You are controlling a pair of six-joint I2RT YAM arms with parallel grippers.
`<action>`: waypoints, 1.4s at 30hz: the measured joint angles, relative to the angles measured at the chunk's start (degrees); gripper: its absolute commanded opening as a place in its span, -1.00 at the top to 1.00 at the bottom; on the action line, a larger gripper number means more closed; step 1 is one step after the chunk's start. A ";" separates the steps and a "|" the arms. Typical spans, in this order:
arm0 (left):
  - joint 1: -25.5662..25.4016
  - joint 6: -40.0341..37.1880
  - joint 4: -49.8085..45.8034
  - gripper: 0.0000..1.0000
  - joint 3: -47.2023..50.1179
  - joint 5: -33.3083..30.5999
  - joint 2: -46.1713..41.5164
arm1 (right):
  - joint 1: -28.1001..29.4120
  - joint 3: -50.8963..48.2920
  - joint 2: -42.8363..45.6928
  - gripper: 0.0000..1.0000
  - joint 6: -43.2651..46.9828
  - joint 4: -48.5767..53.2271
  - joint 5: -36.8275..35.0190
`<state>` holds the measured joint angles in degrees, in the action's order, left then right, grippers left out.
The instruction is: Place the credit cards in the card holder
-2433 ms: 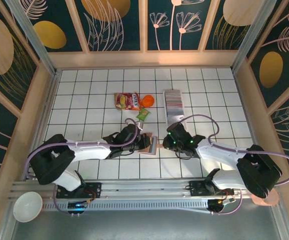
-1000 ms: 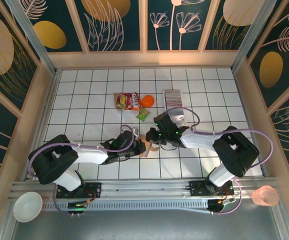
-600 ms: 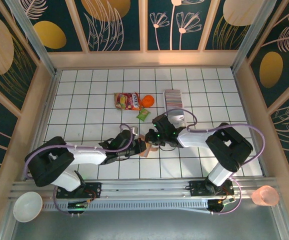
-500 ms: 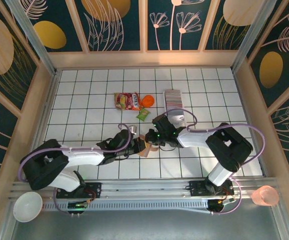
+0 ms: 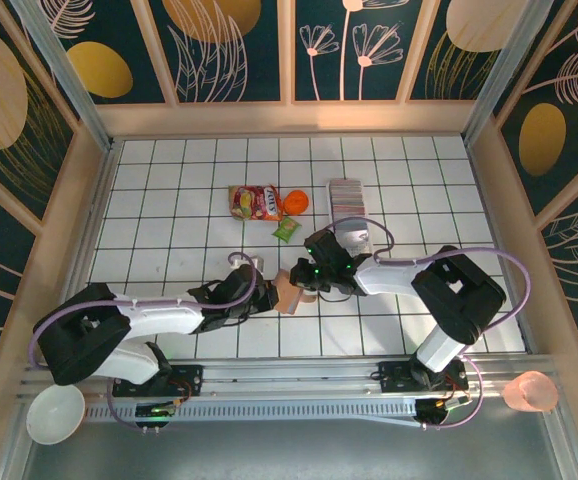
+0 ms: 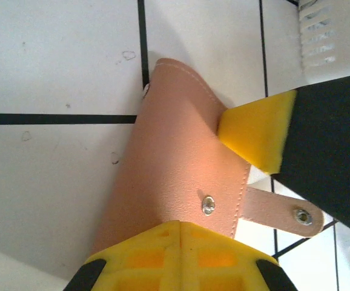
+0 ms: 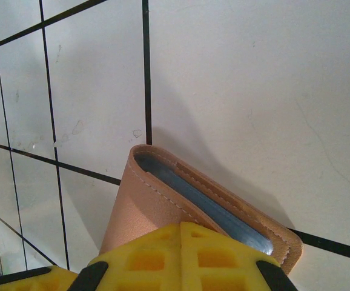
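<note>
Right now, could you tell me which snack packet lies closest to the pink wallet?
The small green packet, just beyond the wallet; the orange packet and the red-and-yellow packet lie farther back, side by side.

Seen from above, the card holder (image 5: 288,294) was partly covered by the left gripper (image 5: 272,297) and the right gripper (image 5: 305,289), whose fingertips were too small to make out. The near end of the credit cards (image 5: 347,198) lay under the right arm (image 5: 409,280). In the wrist views the holder's near part ran under the yellow pads (image 7: 181,254). The grey layers (image 7: 205,203) in its pocket could not be told apart.
</note>
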<state>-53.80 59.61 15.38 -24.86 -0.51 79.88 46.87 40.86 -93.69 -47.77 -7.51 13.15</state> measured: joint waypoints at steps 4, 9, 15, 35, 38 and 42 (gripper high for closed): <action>0.00 0.00 0.07 1.00 0.68 -0.07 -0.63 | 0.00 0.35 0.00 1.00 0.55 0.59 -0.04; 0.00 0.02 -0.20 1.00 2.05 -0.26 -2.43 | 0.02 0.66 0.00 1.00 0.81 1.29 -0.17; 0.00 0.00 0.57 1.00 2.82 0.15 -2.45 | 0.17 1.05 0.00 1.00 0.98 1.92 -0.61; 0.00 0.04 4.31 1.00 1.40 1.70 2.54 | 1.14 5.03 13.03 0.17 2.54 15.93 -8.90; 0.00 0.07 4.35 1.00 1.40 1.73 2.58 | 1.14 2.32 18.36 0.15 0.94 18.32 -10.19; 0.00 0.48 4.39 1.00 1.40 1.77 2.64 | 1.16 -3.72 22.64 0.15 -2.16 19.39 -10.23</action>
<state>-53.80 60.10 19.77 -23.46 1.26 82.52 48.03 37.15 -71.05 -49.93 11.88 2.92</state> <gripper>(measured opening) 0.039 0.426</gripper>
